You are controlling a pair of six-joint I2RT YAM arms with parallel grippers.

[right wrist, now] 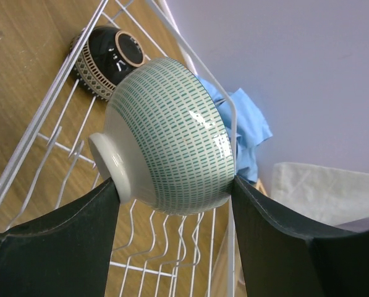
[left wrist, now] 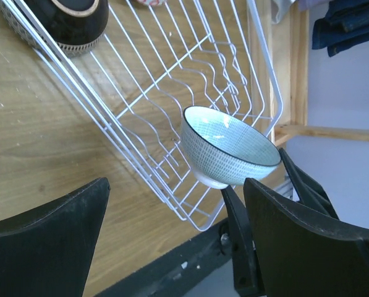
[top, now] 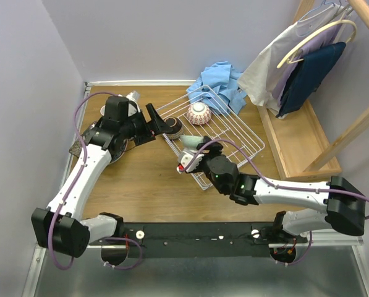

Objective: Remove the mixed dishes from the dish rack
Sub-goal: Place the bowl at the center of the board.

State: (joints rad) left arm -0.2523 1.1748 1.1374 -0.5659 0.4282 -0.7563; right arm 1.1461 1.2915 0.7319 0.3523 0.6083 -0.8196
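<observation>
Shows the right gripper [right wrist: 173, 182] clamped on a green bowl [right wrist: 169, 142] — one finger at the foot, the other against the rim, the bowl tipped on its side with its dashed pattern facing the wrist camera. Places that bowl over the near left corner of the rack [top: 233, 133], close above the white wires; cannot tell whether touching them. Catches the left gripper [left wrist: 178, 185] spread wide and holding nothing, pointed at the same corner from the left, near the bowl yet apart from it. Finds a pink bowl [top: 198, 113] inside the rack, toward its far side. Sets a dark bowl [top: 173, 128] with a pale patterned band at the rack's left rim, just beside the left gripper; cannot tell whether inside the wires or just outside. Has the rack lying at an angle on the wooden table [top: 147, 185], its near corner toward the right arm. Glimpses a patterned plate [top: 78, 149] at the table's left edge, mostly hidden beneath the left arm — too covered to read further. Beyond the rack, takes in a blue cloth [top: 218, 83] crumpled by the far wall and overlapping the rack's far corner. At right, frames a wooden clothes rack [top: 301, 145] hung with garments [top: 308, 62], well apart from both grippers.
</observation>
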